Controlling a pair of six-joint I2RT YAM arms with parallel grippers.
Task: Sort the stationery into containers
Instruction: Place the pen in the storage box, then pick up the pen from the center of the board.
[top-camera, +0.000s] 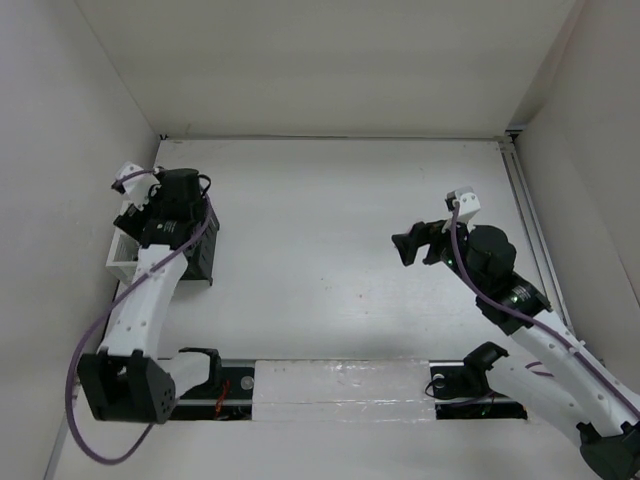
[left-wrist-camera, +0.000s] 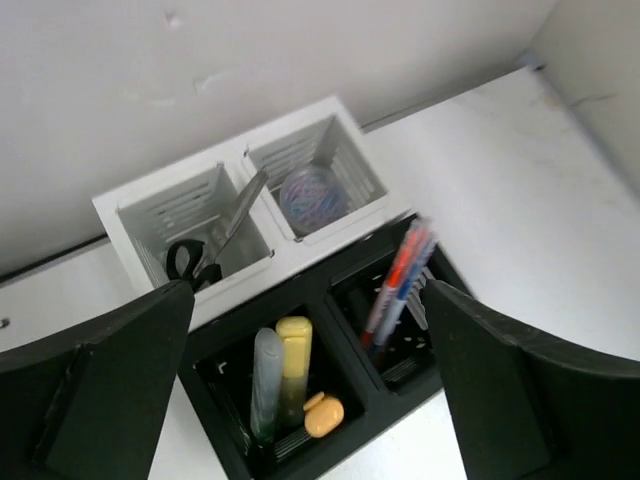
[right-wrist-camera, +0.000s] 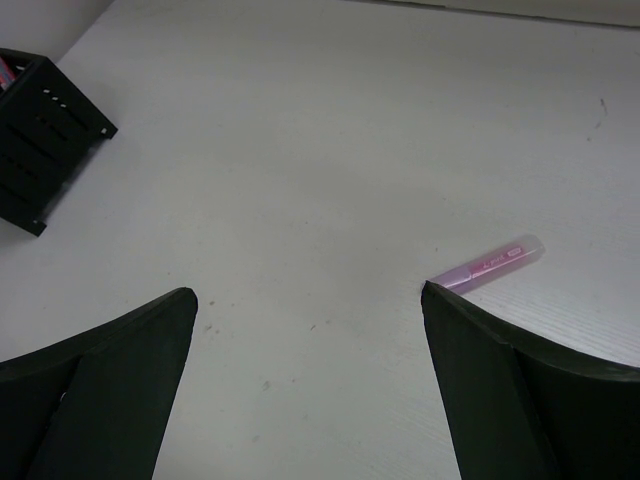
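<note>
On tabletop (right-wrist-camera: 300, 150) near right jaws, purple highlighter (right-wrist-camera: 488, 266) lay loose. Left jaws, right jaws both gaped wide, empty. Risk: off-centre descent could roll it away.

Bench (right-wrist-camera: 330, 140) open all around purple highlighter (right-wrist-camera: 490, 266); black organiser (right-wrist-camera: 45, 135) stands well apart from it, near the left wall (top-camera: 60, 150).

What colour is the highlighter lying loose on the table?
The highlighter is pinkish purple, clearest in the right wrist view.
</note>
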